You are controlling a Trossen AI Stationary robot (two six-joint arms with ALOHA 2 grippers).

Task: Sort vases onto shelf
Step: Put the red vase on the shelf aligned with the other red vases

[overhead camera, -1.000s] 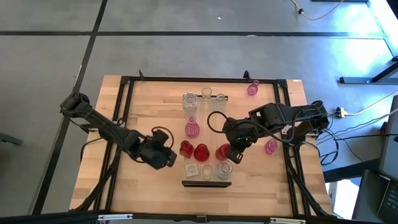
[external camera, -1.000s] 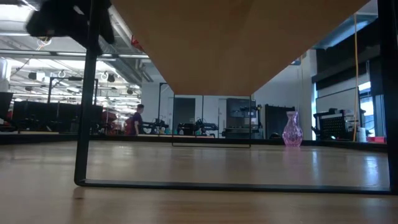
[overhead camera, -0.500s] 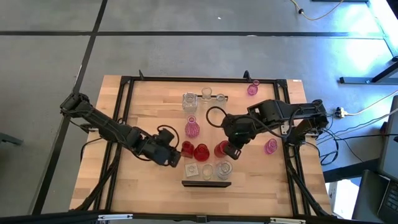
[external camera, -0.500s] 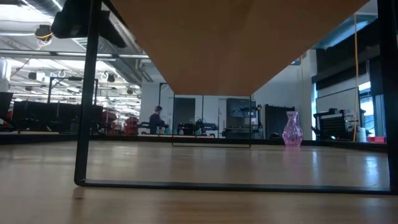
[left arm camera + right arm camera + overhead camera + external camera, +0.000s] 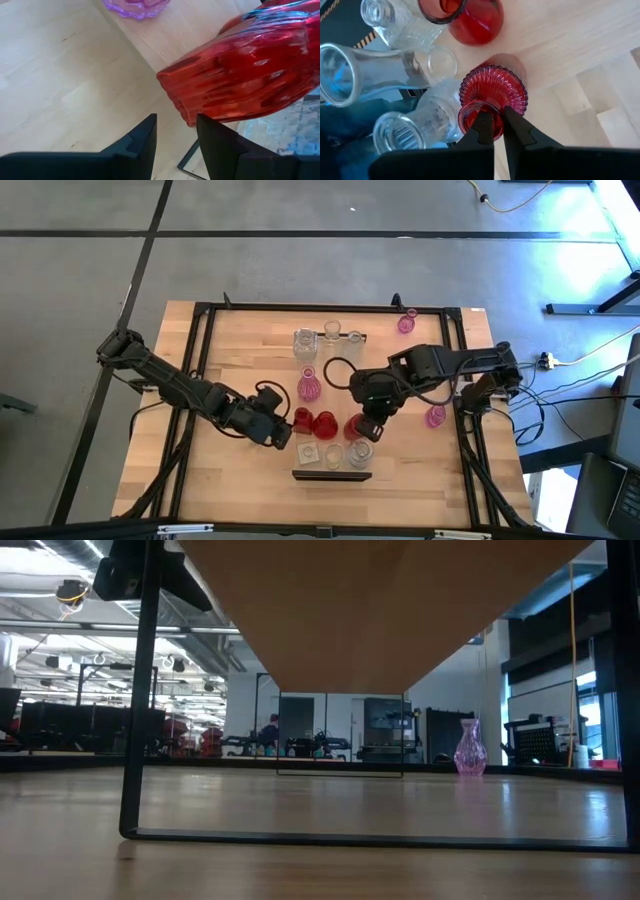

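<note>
Three red vases (image 5: 325, 423) stand in a row on the shelf, just behind clear vases (image 5: 333, 454). The right gripper (image 5: 368, 423) has its jaws together on the rim of the rightmost red vase (image 5: 492, 92). The left gripper (image 5: 283, 434) sits beside the leftmost red vase (image 5: 240, 70), jaws apart, touching nothing. Pink vases (image 5: 309, 386) and more clear ones stand farther back.

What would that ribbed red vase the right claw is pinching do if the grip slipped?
The ribbed red vase looks like thin glass, so probably slick and breakable. The right claw pinches only its rim, so it may swing or drop. Its round body would likely roll into the clear vases alongside.
</note>
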